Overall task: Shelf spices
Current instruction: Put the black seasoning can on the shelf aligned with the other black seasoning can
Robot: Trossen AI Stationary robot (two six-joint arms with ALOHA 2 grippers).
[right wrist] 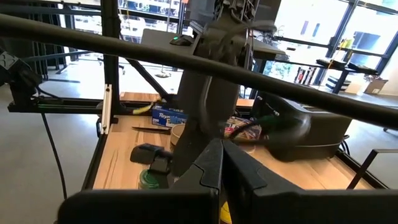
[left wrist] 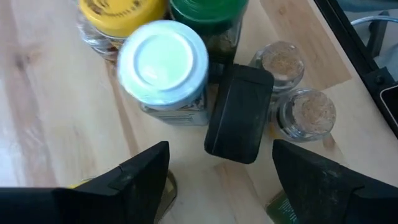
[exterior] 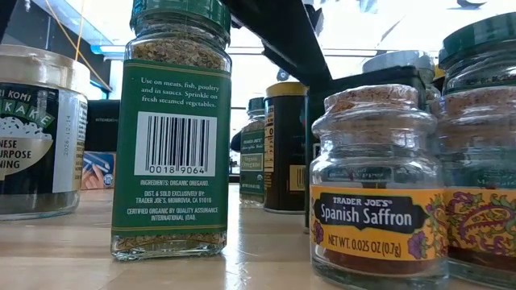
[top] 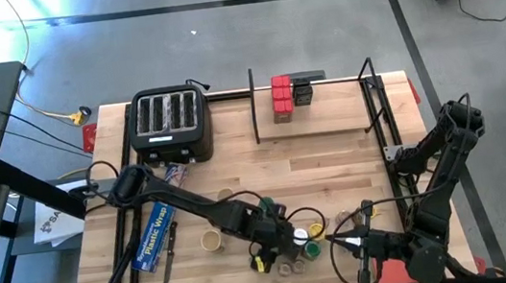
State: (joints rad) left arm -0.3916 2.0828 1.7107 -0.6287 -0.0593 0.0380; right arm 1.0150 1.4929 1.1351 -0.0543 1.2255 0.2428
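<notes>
A cluster of spices stands near the table's front edge: a white-lidded jar (left wrist: pixel 163 62), a yellow-lidded jar (left wrist: pixel 118 12), a green-lidded jar (left wrist: pixel 208 12), a black box (left wrist: pixel 239 112) and two tiny cork-topped jars (left wrist: pixel 308 112). My left gripper (left wrist: pixel 221 180) hangs open just above and to the left of the black box, slanting down, its fingers wide on either side and clear of it. The shelf (top: pixel 313 120) at the far side carries red tins (top: pixel 281 97) and a black box (top: pixel 302 92). My right gripper (right wrist: pixel 221 168) is shut and empty, held level at the front right (top: pixel 342 240).
A black toaster (top: pixel 171 122) stands at the far left. A long blue plastic-wrap box (top: pixel 155 236) and a dark knife (top: pixel 169 263) lie at the front left. A tall green-labelled jar (exterior: pixel 173 129) and a saffron jar (exterior: pixel 377 185) stand close to the front edge.
</notes>
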